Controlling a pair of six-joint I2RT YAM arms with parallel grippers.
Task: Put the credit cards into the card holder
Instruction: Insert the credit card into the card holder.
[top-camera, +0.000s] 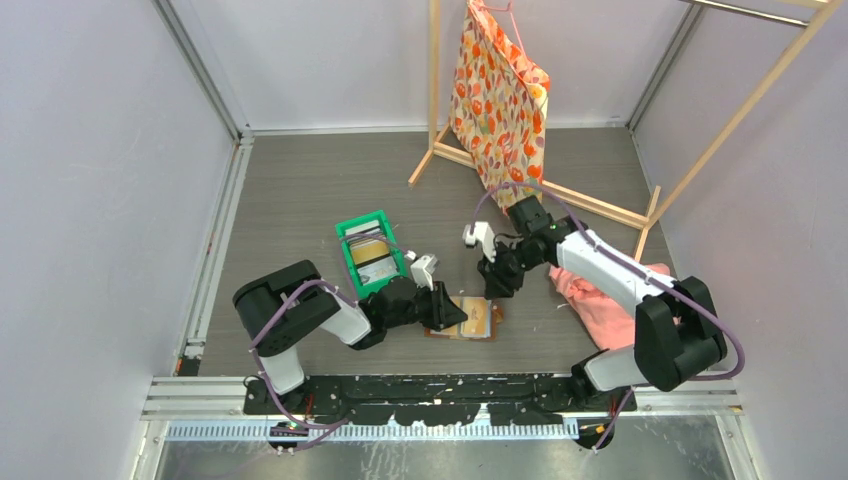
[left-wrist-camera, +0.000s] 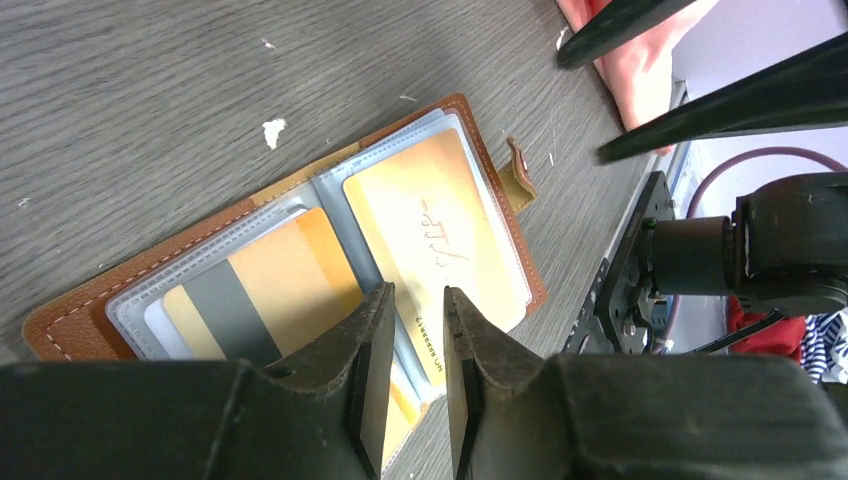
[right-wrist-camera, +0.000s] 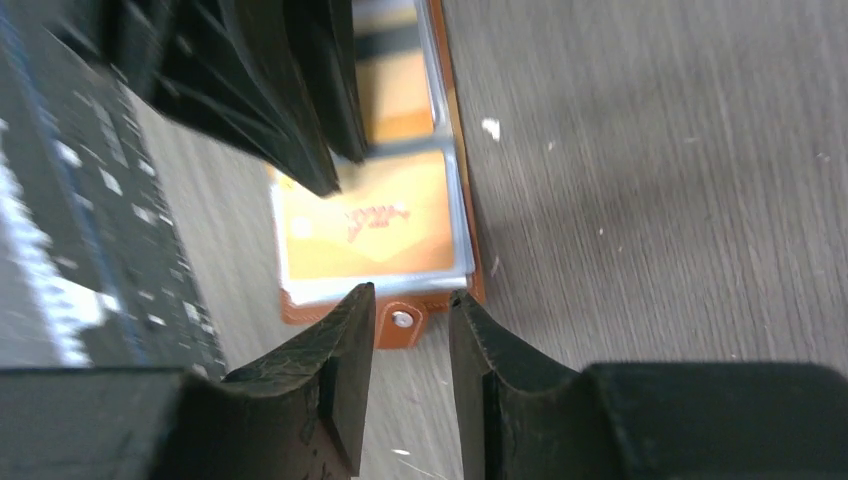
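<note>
Holder (top-camera: 465, 320) position and claw state wanted.

> Laid open flat on table (left-wrist-camera: 150, 100), near the front edge, between both arms. Left gripper (left-wrist-camera: 418, 292) is held low over the near page, jaws a narrow gap apart, nothing gripped. Right gripper (right-wrist-camera: 410, 295) is poised over snap tab (right-wrist-camera: 403, 322), slightly parted, likewise empty.

Cards seated?

> Two gold ones appear sleeved: striped card (left-wrist-camera: 255, 295) on one page, script card (left-wrist-camera: 430, 240) on the other. More appear to lie in bin (top-camera: 352, 225).

Handling notes?

> Leather is grained, stitched, floppy. Sleeves (left-wrist-camera: 330, 185) are clear and slick. Cards are thin, rigid, glossy. Holder is best pinned by one claw while the next card is slid edge-first into a sleeve mouth, kept flat, not forced.
</note>
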